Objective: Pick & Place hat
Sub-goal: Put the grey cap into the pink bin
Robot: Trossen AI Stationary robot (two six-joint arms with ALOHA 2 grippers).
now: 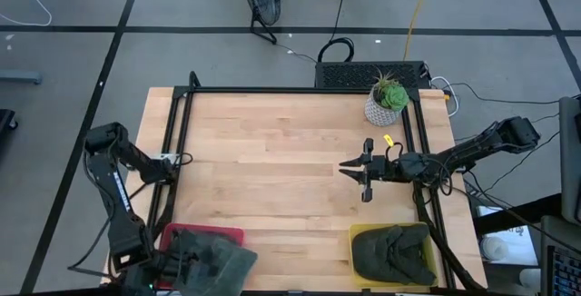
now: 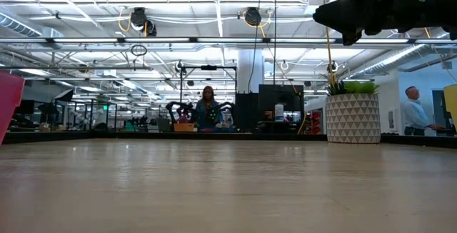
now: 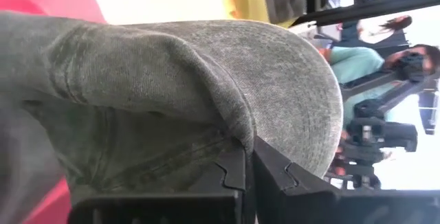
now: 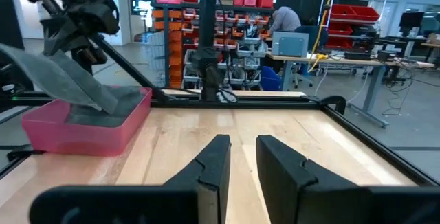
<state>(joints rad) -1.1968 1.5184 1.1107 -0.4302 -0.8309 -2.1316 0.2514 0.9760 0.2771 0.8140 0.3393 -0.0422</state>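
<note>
We are gripping the hat (image 1: 211, 258) in our closed left gripper (image 1: 172, 264) over the red bin (image 1: 201, 234), while our right gripper (image 1: 363, 171), fingers apart, is waiting mid-table, farther off.

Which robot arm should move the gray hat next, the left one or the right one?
The left. Its left gripper is already shut on the faded gray cloth hat over the pink plastic bin. The right gripper hangs open above mid-table, far from it.
</note>
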